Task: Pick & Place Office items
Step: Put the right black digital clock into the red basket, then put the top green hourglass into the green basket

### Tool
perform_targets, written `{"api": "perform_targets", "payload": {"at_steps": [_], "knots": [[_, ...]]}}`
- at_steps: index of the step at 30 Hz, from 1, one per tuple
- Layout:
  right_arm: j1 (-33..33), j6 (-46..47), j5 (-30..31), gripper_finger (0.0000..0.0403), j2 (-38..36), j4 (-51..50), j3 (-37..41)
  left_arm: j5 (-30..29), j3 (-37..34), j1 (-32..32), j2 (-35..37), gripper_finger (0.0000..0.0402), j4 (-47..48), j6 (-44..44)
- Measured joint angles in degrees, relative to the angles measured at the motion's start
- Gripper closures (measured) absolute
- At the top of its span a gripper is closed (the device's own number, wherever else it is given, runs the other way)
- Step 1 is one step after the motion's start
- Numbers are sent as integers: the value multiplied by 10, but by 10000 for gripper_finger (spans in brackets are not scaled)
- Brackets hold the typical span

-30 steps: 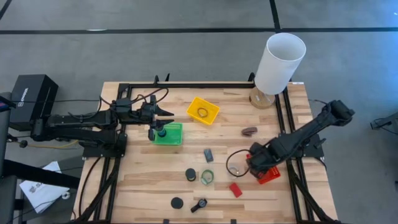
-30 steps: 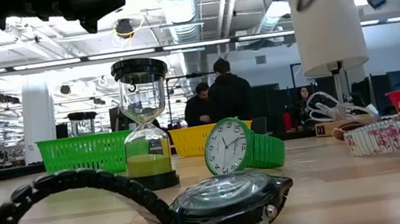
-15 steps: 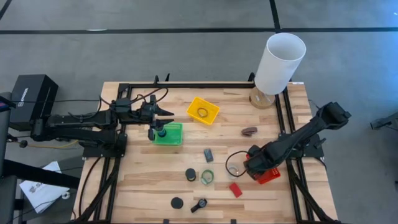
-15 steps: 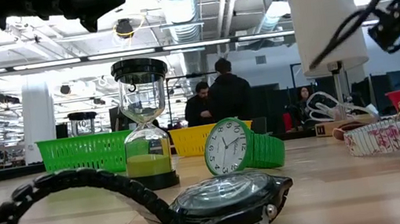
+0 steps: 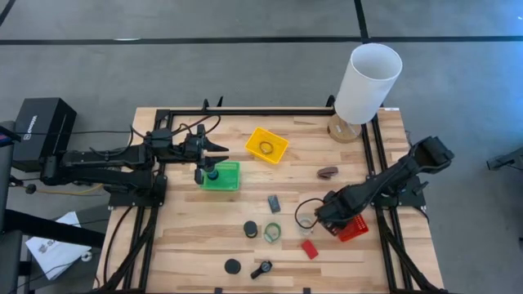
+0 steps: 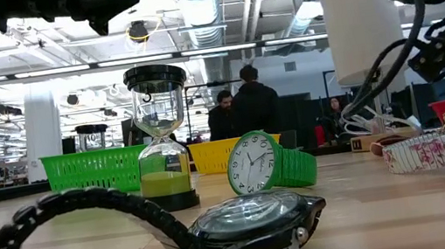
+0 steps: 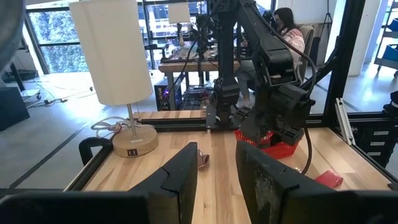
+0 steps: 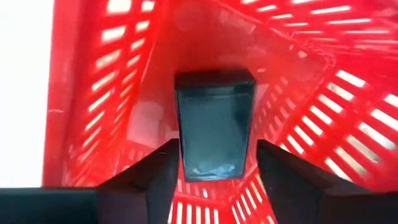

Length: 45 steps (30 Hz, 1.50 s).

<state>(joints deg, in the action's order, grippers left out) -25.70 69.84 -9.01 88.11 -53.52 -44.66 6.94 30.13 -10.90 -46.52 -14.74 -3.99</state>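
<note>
Lower right of the high view, the right hand (image 5: 331, 219) reaches low into the red basket (image 5: 353, 231), fingers spread around a dark block (image 8: 214, 133); grip unclear.

The left hand (image 5: 219, 147), fingers apart and empty, hovers over the green basket (image 5: 229, 181).

Little could be read. A black box (image 5: 37, 122) at the left edge of the high view carried a line of white lettering along its top, too small to make out. In the low view the green watch (image 6: 255, 163) at centre showed a white dial with a ring of dark hour marks, and the marks could not be read as numbers. In the left wrist view the lamp base (image 7: 134, 140) at lower left bore a small dark label with pale marks, likewise illegible. The papers (image 5: 57, 242) at the lower left of the high view showed no legible print.
</note>
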Motion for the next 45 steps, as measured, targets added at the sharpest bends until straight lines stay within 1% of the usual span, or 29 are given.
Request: {"api": "perform_targets", "payload": {"at_steps": [3, 6, 9, 13, 14, 16, 18, 20, 23, 25, 29, 32, 34, 37, 40, 41, 43, 45], "knots": [[4, -14, -2, 168, -5, -3, -3, 0, 0, 0, 0, 298, -3, 0], [7, -15, -9, 163, -12, -11, -15, 0, 0, 0, 0, 298, -8, 0], [14, -33, -50, 166, -12, -26, -38, 0, 0, 0, 0, 298, -13, 0], [18, -106, -142, 174, -12, -23, -83, 0, 0, 0, 0, 298, -18, 0], [17, -124, -151, 176, -12, -22, -97, 0, 0, 0, 0, 298, -18, 0], [13, -163, -149, 178, -12, -27, -127, 0, 0, 0, 0, 298, -18, 0], [13, -190, -130, 179, -12, -37, -156, 0, 0, 0, 0, 298, -19, 0], [14, -205, -96, 179, -12, -46, -185, 0, 0, 0, -1, 298, -21, 0], [14, -235, -25, 179, -12, -55, -222, 0, 0, 0, -4, 298, -21, 0], [8, -273, 37, 179, -12, -45, -238, 0, 0, 0, -4, 298, -21, 0], [-10, -412, 180, 179, -14, 5, -244, 0, 0, 0, -9, 298, -22, 0], [-15, -521, 242, 179, -19, 14, -244, 0, 0, 0, -13, 298, -23, 0], [-3, -550, 256, 179, -31, 13, -244, 0, 0, 0, -13, 298, -23, 0], [24, -568, 246, 179, -62, -16, -244, 0, 0, 0, -12, 298, -24, 0], [53, -568, 243, 179, -113, -54, -243, 0, 0, 0, -12, 298, -24, 3], [62, -568, 243, 179, -135, -45, -237, 0, 0, 0, -12, 298, -24, 6], [81, -583, 247, 179, -188, 26, -202, 0, 0, 0, -12, 298, -24, 17], [98, -620, 249, 179, -241, 153, -136, 1, 0, 0, -12, 298, -24, 19]]}}
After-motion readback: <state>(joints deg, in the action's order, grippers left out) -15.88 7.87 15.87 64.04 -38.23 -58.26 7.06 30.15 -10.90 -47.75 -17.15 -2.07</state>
